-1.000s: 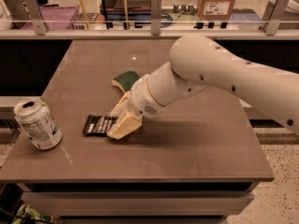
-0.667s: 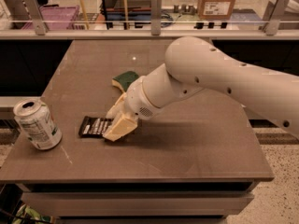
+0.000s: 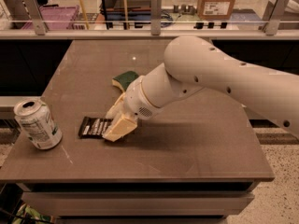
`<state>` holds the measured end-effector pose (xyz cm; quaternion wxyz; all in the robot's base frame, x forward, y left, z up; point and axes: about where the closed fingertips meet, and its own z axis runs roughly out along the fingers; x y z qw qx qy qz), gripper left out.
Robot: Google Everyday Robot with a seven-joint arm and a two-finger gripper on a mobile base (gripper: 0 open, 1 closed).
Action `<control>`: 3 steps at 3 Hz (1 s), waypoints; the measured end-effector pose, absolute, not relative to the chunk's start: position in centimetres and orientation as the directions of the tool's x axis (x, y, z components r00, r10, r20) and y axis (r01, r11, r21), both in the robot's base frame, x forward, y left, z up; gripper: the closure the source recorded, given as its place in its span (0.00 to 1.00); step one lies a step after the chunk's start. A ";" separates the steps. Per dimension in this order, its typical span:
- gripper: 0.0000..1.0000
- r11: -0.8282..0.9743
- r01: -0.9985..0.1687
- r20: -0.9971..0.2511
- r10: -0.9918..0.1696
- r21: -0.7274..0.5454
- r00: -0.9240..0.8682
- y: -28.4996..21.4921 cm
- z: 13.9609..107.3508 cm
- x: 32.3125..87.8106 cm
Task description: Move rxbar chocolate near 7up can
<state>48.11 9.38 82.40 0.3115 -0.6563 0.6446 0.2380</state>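
The rxbar chocolate [image 3: 92,126], a flat black bar with pale lettering, lies low over the brown table [image 3: 196,143], left of centre. My gripper [image 3: 113,125] is at the bar's right end, with its pale fingers [image 3: 120,126] opening over that end. The 7up can [image 3: 37,124], silver-topped with a white and green body, stands upright at the table's front left, a short gap left of the bar. My white arm reaches in from the right.
A green-and-yellow sponge [image 3: 125,80] lies just behind my wrist, partly hidden by it. A railing with posts [image 3: 155,13] runs behind the table. The table's front edge [image 3: 140,177] is well below the bar.
My gripper and the bar have shifted a little to the left, toward the can. The can and the sponge have not moved.
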 end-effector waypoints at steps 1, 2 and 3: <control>0.52 0.022 -0.994 -0.713 -0.699 -0.105 0.059 9.5 82.5 48.0; 0.29 0.019 -0.994 -0.712 -0.699 -0.107 0.063 9.6 82.6 47.9; 0.05 0.017 -0.994 -0.711 -0.700 -0.110 0.067 9.7 82.7 47.8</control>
